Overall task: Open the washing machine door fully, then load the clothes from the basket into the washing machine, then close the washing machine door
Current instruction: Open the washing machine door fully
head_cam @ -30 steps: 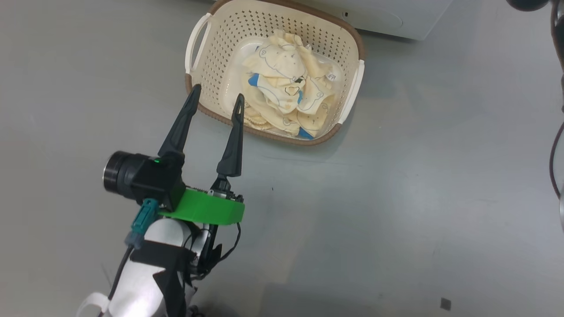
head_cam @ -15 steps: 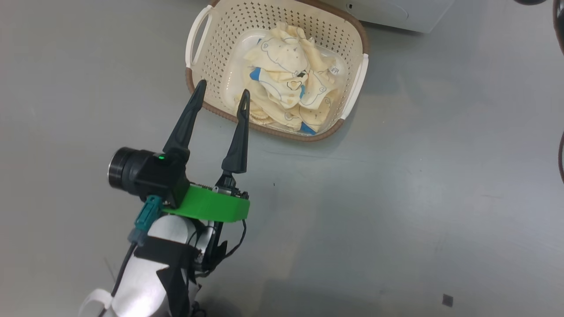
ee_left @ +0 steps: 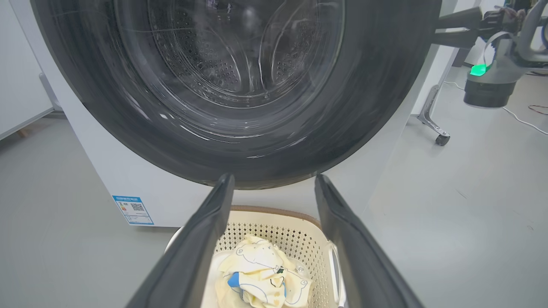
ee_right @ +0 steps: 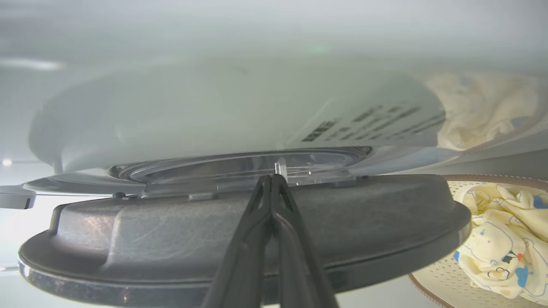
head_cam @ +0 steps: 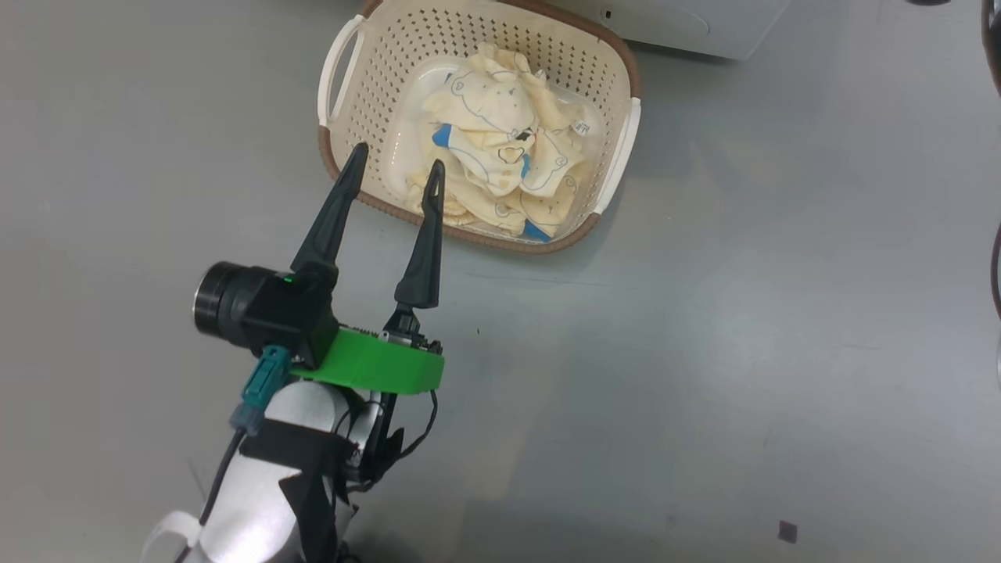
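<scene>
Head view puts the basket (head_cam: 500, 241) on the grey floor (head_cam: 704, 352), the clothes (head_cam: 493, 148) heaped inside and the washing machine (head_cam: 672, 27) just beyond, at its 12 o'clock. The left gripper (head_cam: 397, 156) hangs spread wide, tips over the basket's rim at 7 o'clock. The right gripper (ee_right: 273, 177), fingers pressed together, has its tips at the rim of the washing machine door (ee_right: 128, 239), at the door's 3 o'clock.

washing machine door (ee_left: 239, 85) cropped at top, basket (ee_left: 274, 233) cropped below
</scene>
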Available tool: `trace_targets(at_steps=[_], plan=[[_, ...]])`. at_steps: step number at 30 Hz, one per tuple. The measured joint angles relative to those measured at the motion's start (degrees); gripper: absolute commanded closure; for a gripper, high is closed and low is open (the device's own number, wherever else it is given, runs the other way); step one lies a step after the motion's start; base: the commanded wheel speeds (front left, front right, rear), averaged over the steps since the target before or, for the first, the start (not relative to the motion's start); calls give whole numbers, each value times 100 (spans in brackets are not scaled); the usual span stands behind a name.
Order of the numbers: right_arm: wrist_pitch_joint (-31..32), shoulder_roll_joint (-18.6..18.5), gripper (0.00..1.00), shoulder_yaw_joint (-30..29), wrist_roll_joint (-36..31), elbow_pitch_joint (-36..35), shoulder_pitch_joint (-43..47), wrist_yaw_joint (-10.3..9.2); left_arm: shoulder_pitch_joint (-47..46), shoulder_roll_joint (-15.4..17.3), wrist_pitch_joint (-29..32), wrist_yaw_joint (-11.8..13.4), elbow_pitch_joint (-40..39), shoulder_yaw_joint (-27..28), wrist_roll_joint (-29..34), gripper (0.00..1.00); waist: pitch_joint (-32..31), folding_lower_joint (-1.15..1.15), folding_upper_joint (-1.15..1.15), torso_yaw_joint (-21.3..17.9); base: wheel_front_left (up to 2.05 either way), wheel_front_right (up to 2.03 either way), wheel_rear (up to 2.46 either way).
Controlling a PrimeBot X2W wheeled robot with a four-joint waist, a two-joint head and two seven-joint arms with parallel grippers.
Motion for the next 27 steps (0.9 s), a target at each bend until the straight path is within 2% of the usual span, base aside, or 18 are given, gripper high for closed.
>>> trace_targets(at_steps=[17, 27], plan=[[591, 116, 100, 81, 314, -478, 678, 0, 5, 1, 0, -2, 105, 10, 11, 0, -220, -1, 0, -139, 0, 0, 0], [1000, 179, 100, 427, 771, -1056, 1404, 0, 75, 1, 0, -3, 238, 56, 19, 0, -472, -1, 0, -243, 0, 0, 0]])
